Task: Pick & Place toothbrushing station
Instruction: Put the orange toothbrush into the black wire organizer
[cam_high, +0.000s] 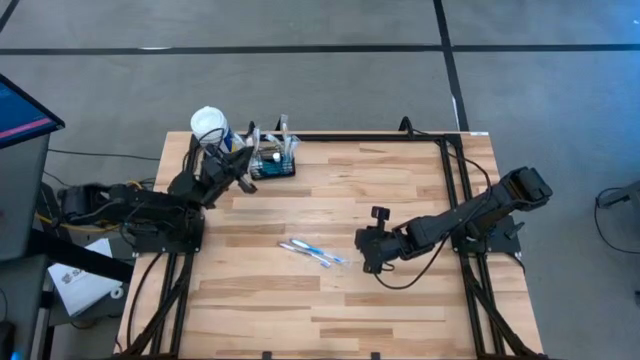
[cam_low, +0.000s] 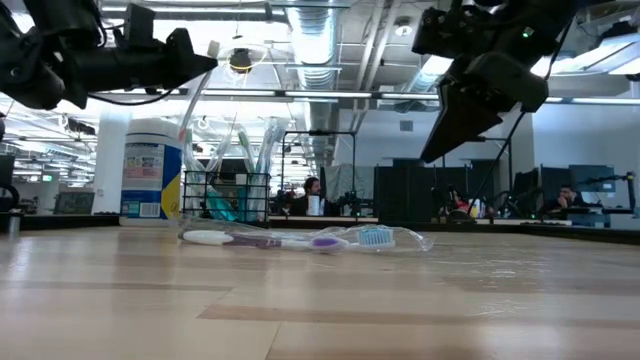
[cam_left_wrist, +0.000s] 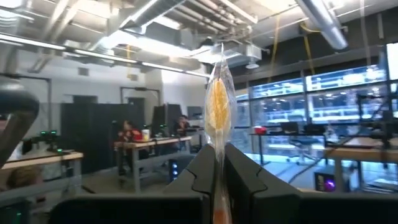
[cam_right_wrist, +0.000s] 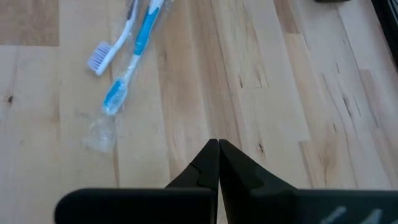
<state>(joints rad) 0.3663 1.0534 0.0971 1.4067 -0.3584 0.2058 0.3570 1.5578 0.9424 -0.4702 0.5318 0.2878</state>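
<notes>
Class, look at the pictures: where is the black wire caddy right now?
In the high view, the caddy sits at the table's far-left edge, beside the white-capped bottle, under the left gripper.

Bright ceiling lights (cam_low: 320, 45) glare overhead; shadows stay soft.

Around the black mesh caddy (cam_high: 273, 160) room is tight: the white-capped bottle (cam_high: 209, 127) stands just beside it, and the left gripper (cam_high: 246, 160) hangs over that same side with a wrapped toothbrush (cam_left_wrist: 219, 118). Two toothbrushes (cam_high: 312, 252) lie close together toward the table (cam_high: 400, 180) middle, the right gripper (cam_high: 371, 262) near them; bare wood elsewhere.
</notes>
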